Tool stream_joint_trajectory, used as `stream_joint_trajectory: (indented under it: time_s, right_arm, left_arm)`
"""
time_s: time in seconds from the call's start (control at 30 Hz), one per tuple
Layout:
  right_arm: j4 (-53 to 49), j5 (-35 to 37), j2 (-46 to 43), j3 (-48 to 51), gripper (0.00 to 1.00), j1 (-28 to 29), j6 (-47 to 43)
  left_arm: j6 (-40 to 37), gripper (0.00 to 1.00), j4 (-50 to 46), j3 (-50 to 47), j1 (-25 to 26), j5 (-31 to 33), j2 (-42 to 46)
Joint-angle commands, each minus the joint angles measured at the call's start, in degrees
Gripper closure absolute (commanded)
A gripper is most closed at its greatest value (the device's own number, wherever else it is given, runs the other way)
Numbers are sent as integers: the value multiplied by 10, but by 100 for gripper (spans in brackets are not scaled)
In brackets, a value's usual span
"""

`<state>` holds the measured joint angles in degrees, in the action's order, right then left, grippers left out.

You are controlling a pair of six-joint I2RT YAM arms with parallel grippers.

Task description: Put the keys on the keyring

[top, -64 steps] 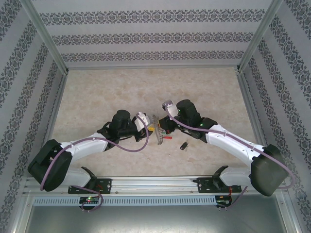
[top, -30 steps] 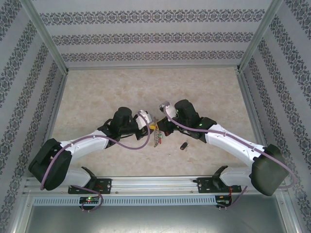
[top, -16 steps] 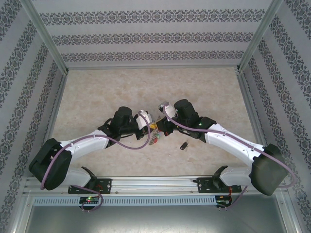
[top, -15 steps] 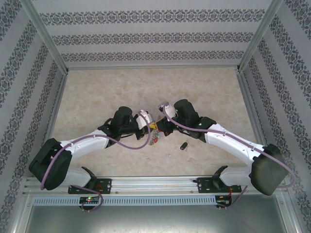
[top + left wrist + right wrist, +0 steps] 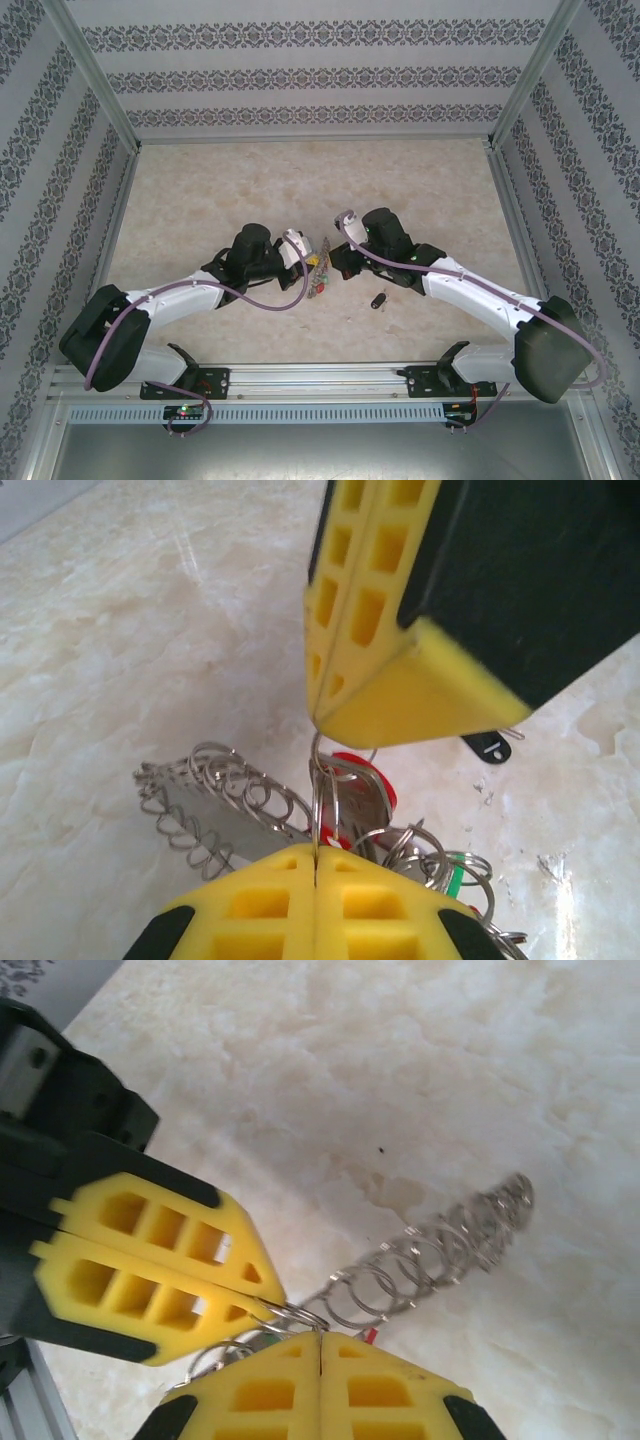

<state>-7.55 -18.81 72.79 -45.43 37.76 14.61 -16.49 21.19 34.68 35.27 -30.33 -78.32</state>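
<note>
Both shut: left claw (image 5: 316, 858), right claw (image 5: 320, 1338) clamping keyring (image 5: 215, 800) rim beside red key (image 5: 368, 780); ring likely handling light, springy, slippery.

We see a beige marble-look desk (image 5: 250, 180), glossy, w/ soft glare patches. Walls on 3 sides, back (image 5: 320, 60), left (image 5: 50, 180), right (image 5: 590, 170): white w/ grey ornamental bands. Silver alu posts (image 5: 95, 75) at the back corners. Near edge: alu rail (image 5: 320, 378) + slotted strip (image 5: 320, 412), grey sheet metal (image 5: 320, 450) below. Light even, diffuse.
</note>
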Motion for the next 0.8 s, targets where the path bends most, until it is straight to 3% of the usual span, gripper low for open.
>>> stream_joint_trajectory:
  time_s: [0.0,0.17,0.43,0.6,0.77]
  right_arm:
    - [21,32,-5,15,100,-11,33]
    - [38,9,5,16,100,-15,45]
    - [48,-24,-4,0,100,-9,34]
    - [44,-29,-13,-10,100,-2,24]
    - [41,-31,-19,-12,100,0,22]
  left_arm:
    - [42,100,100,-25,4,27,-12]
    - [74,100,164,-52,5,24,-30]
    - [38,100,95,-36,5,25,-24]
    - [39,85,93,-38,5,24,-24]
    - [33,79,79,-35,6,24,-12]
